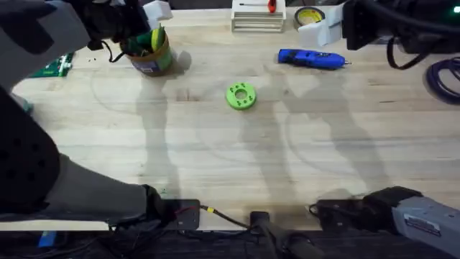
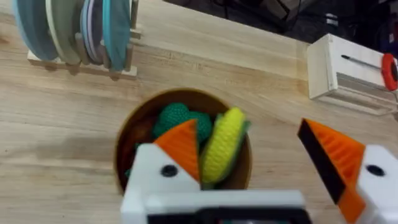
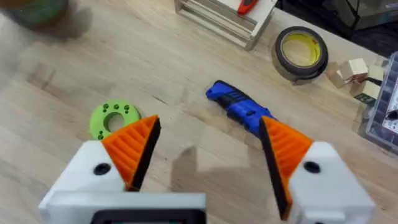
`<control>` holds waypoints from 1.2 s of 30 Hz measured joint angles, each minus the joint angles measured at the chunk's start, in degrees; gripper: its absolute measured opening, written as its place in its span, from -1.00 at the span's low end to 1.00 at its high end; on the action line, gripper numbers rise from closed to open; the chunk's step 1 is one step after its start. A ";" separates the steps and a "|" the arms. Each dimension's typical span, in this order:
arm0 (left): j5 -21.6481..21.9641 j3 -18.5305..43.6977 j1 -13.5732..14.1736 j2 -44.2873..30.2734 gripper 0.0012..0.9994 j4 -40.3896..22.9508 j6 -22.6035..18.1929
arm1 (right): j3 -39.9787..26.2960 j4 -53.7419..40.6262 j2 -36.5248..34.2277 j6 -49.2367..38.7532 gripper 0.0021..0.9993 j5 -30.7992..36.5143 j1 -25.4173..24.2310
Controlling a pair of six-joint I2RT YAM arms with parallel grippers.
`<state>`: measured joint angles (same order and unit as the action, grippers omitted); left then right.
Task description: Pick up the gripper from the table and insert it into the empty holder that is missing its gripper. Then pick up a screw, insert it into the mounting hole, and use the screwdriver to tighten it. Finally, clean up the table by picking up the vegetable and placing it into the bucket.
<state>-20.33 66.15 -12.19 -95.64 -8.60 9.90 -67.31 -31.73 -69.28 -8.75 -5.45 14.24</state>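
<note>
Left gripper (image 2: 255,171): white plastic mount blocks carrying orange ribbed wedge fingers, jaws spread wide and empty, poised directly above the bucket (image 2: 184,144). Probable reason for the position: the drop has just been made.

Vegetable (image 2: 222,143): small yellow, knobbly-textured oblong toy with a green end, lying tilted inside the bucket against a dark green knitted-looking item (image 2: 180,119). Judged delivered.

Bucket: short round tin can, brownish inner wall, olive-yellow label in the overhead view (image 1: 149,54); stands at the far left of the pale wooden table (image 1: 215,144).

Right gripper (image 3: 208,155): same white-and-orange build, fingers parted, holding nothing, hanging over the blue pen-shaped powered screwdriver (image 3: 239,111), which lies flat on the table.

Other items: bright green flat ring disc with holes (image 1: 241,96), mid-table; roll of dark tape with yellow core (image 3: 301,51); white slotted rack (image 2: 351,74) holding a red-handled tool; wooden stand of thin blue-grey plates (image 2: 78,34).
</note>
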 joint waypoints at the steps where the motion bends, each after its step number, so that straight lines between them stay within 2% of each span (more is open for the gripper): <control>1: -0.16 0.00 0.00 0.00 0.97 0.17 -0.05 | 0.00 0.00 0.00 0.00 0.98 0.00 0.00; 8: -2.06 0.00 0.00 1.14 0.99 0.19 -0.11 | 0.00 0.05 0.00 0.00 0.98 0.00 0.00; 13: -2.61 0.00 0.00 7.83 0.99 -2.72 -0.13 | 0.00 0.07 0.00 0.00 0.98 0.00 0.00; 17: -3.33 0.00 -0.02 15.91 0.99 -9.90 -2.29 | 0.00 -0.33 0.17 0.00 0.98 0.00 0.00; 21: -4.16 0.02 0.00 23.96 0.99 -19.48 -8.37 | 0.00 -0.46 1.08 0.02 0.98 0.00 0.00; 25: -4.34 0.02 0.00 30.33 0.99 -26.56 -12.72 | 0.00 -0.53 1.73 0.01 0.98 0.00 0.00; 30: -4.57 0.02 0.00 37.99 0.99 -34.89 -14.90 | 0.06 -2.60 2.65 0.00 0.98 0.00 0.00; 36: -5.69 0.02 0.00 44.36 0.97 -42.29 -15.55 | 0.09 -3.92 7.62 0.00 0.98 0.00 0.00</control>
<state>-26.02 66.17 -12.19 -51.28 -50.89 -5.65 -67.22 -35.65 -61.65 -8.75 -5.45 14.24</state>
